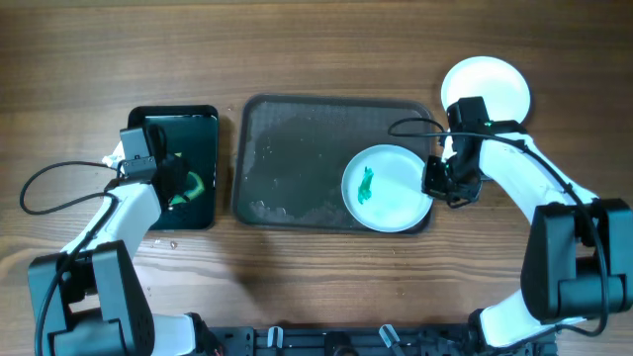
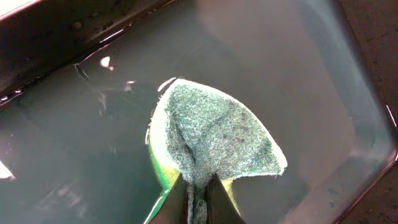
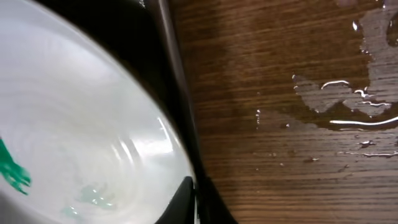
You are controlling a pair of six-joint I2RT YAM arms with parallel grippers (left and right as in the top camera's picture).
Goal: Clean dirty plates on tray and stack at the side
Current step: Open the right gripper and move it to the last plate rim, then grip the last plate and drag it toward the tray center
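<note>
Dark fingers of the left gripper (image 2: 198, 190) sit nearest the left wrist lens, clamped on a green scouring sponge with a yellow underside (image 2: 217, 137). The sponge is dipped in the water of a small glossy black tray (image 2: 298, 68).

At the right wrist, the right gripper (image 3: 198, 202) appears closed on the rim of a round white plate smeared with teal (image 3: 74, 124), beside a wet wooden tabletop (image 3: 280, 74).

From overhead, that plate lies at the right end of the large grey-brown tray (image 1: 287, 148). A clean white plate (image 1: 485, 84) rests on the table just outside the tray.

Wetting the sponge looks like the step in hand. Next, the sponge must travel to the smear while the right gripper steadies the plate.
</note>
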